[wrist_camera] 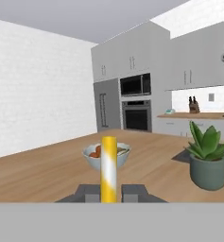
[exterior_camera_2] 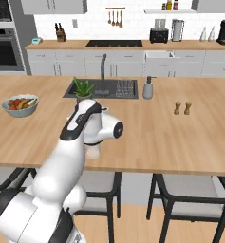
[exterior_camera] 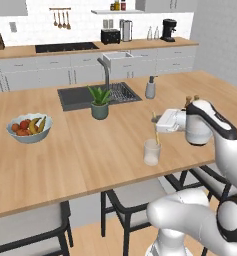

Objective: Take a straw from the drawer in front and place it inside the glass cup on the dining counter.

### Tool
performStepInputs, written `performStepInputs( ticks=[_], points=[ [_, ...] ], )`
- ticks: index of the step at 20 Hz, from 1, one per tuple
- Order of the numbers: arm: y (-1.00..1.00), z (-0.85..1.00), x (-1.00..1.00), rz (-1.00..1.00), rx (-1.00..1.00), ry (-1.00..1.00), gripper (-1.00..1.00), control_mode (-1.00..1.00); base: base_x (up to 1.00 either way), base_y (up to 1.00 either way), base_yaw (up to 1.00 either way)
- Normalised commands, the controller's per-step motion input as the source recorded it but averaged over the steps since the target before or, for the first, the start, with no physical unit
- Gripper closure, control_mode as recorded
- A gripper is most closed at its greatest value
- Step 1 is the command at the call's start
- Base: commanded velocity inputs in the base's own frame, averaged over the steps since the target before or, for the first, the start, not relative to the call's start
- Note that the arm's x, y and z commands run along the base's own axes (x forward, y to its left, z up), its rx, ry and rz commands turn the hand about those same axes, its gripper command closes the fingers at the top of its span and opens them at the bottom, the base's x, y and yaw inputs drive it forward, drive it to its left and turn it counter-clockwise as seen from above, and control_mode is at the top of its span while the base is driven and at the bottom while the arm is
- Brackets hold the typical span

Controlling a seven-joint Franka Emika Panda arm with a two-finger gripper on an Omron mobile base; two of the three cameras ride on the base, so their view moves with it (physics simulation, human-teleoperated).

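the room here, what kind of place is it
A home kitchen, rendered. A wooden dining counter with an inset sink and stools, a wall worktop with a black hob, and a built-in oven all point to it.

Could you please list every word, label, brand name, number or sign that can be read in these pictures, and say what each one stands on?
None: no readable text shows in any view.
The straw gripped in the hand is yellow and white, without print.
The glass cup on the dining counter is unmarked.
The soap dispenser bears no label.
The bottles on the wall shelf are too small and blurred to read.
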Motion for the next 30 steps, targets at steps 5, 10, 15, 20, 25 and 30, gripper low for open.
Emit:
performStepInputs(
  ticks=[5,10,15,20,25,30],
  points=[
    [-0.06,-0.29,0.26,0.03,0.0,0.0,1.0,-1.0,0.0,0.0,0.0],
    [0.0,-0.26,0.06,0.03,0.02,0.0,1.0,-1.0,0.0,0.0,0.0],
    [0.0,-0.16,0.25,0.03,0.04,0.0,1.0,-1.0,0.0,0.0,0.0],
    [0.0,-0.1,0.23,0.03,0.03,-0.02,1.0,-1.0,0.0,0.0,0.0],
    [0.0,-0.12,0.22,0.03,0.01,-0.01,1.0,-1.0,0.0,0.0,0.0],
    [0.0,-0.16,0.17,0.01,0.0,-0.01,1.0,-1.0,0.0,0.0,0.0]
  ],
)
